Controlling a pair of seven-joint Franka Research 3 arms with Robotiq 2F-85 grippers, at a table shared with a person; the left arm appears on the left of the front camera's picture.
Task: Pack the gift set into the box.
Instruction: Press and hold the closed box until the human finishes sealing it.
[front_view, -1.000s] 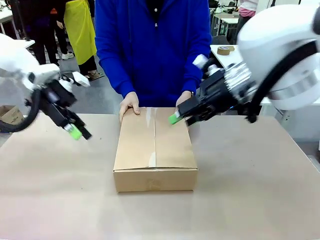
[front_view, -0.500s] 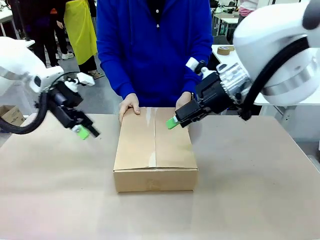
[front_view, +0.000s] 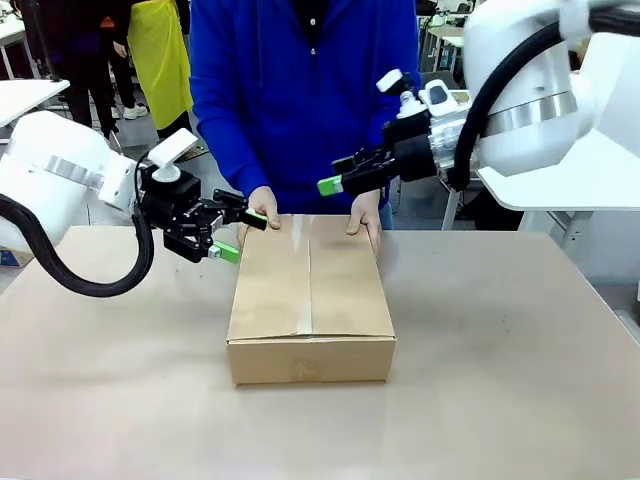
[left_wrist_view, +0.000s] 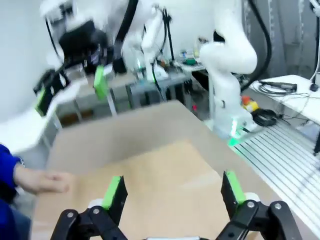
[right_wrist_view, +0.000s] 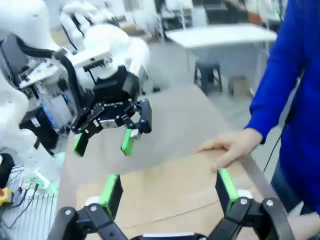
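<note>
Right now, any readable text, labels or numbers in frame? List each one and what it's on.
Nothing reads clearly.
Cardboard box: top plain; faint mark on its front face, too faint to read.
Left pincer: small pale print on its black body, seen in the right wrist view, too blurred to read.

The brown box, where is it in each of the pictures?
Front view: the box sits closed in the middle of the table.
Left wrist view: the box fills the lower middle, blurred.
Right wrist view: the box lies along the bottom middle.
Shared landmark: a person's hand resting on the box's edge, at the left in the left wrist view and at the right in the right wrist view.
</note>
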